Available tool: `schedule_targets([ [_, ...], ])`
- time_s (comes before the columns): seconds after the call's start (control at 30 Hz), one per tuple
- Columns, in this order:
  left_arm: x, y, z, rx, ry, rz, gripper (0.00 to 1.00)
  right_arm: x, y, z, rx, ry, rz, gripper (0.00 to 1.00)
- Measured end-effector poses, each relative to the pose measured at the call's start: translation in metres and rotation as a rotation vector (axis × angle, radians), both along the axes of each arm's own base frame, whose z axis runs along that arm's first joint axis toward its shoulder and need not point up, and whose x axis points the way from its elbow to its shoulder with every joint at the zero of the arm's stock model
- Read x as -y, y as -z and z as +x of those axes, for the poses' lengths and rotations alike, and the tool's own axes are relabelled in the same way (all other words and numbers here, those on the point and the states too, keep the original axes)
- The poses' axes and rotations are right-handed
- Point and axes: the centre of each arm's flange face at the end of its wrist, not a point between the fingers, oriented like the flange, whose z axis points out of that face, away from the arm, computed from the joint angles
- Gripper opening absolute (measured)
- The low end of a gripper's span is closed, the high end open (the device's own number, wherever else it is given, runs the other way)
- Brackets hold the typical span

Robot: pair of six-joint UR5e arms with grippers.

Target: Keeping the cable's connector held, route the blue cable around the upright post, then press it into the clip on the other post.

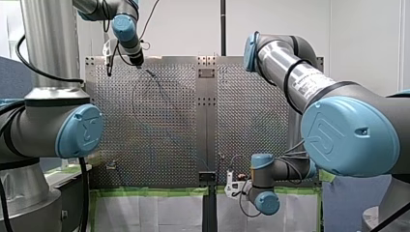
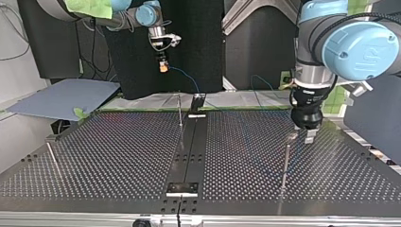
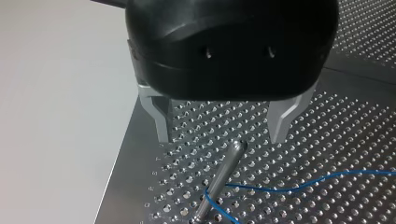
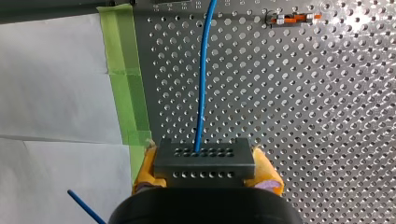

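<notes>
Thin blue cable [image 4: 201,84], emerging from a dark grey connector [image 4: 204,161] with two rows of holes, connector clamped by my right gripper [image 4: 205,173] between yellow pads [image 4: 267,171] over the perforated table [image 4: 327,116], cable elsewhere crossing the upright post [image 3: 219,179] low down, my left gripper [image 3: 222,130] spread wide above its tip.

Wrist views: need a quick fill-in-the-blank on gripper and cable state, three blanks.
1. In the right wrist view, the grey connector block is clamped between the ___ pads of my right gripper.
2. In the left wrist view, my left gripper is ___ and holds nothing, above the upright post.
3. The cable bent around that post near its base is ___ in colour.

Missing words: yellow; open; blue
</notes>
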Motion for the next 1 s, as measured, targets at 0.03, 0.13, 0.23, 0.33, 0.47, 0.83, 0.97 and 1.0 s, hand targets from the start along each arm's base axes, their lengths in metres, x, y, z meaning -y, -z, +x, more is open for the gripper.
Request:
schedule_targets([
  [0.03, 0.000, 0.000, 0.000, 0.000, 0.001, 0.002, 0.99, 0.000, 0.000, 0.000, 0.000, 0.000, 0.000, 0.00],
  [0.13, 0.002, 0.000, -0.001, 0.000, 0.006, 0.011, 0.99, 0.000, 0.000, 0.000, 0.000, 0.001, 0.002, 0.00],
  [0.23, 0.006, 0.000, -0.002, -0.001, 0.021, 0.023, 0.99, 0.000, 0.000, 0.000, 0.000, 0.001, 0.003, 0.00],
  [0.33, 0.012, 0.000, -0.004, -0.002, 0.044, 0.041, 0.99, 0.000, 0.000, 0.000, -0.001, 0.001, 0.006, 0.00],
  [0.47, 0.022, 0.002, -0.006, -0.003, 0.085, 0.072, 0.99, -0.001, 0.001, 0.000, -0.001, 0.001, 0.008, 0.00],
  [0.83, 0.041, 0.010, 0.003, -0.016, 0.146, 0.137, 0.99, -0.001, 0.001, 0.000, 0.004, 0.001, 0.010, 0.00],
  [0.97, 0.054, 0.007, 0.014, 0.012, 0.148, 0.152, 0.99, -0.001, 0.001, 0.000, 0.004, 0.001, 0.012, 0.00],
  [1.0, 0.058, 0.006, 0.016, 0.020, 0.148, 0.153, 0.99, -0.001, 0.001, 0.000, 0.004, 0.001, 0.012, 0.00],
])
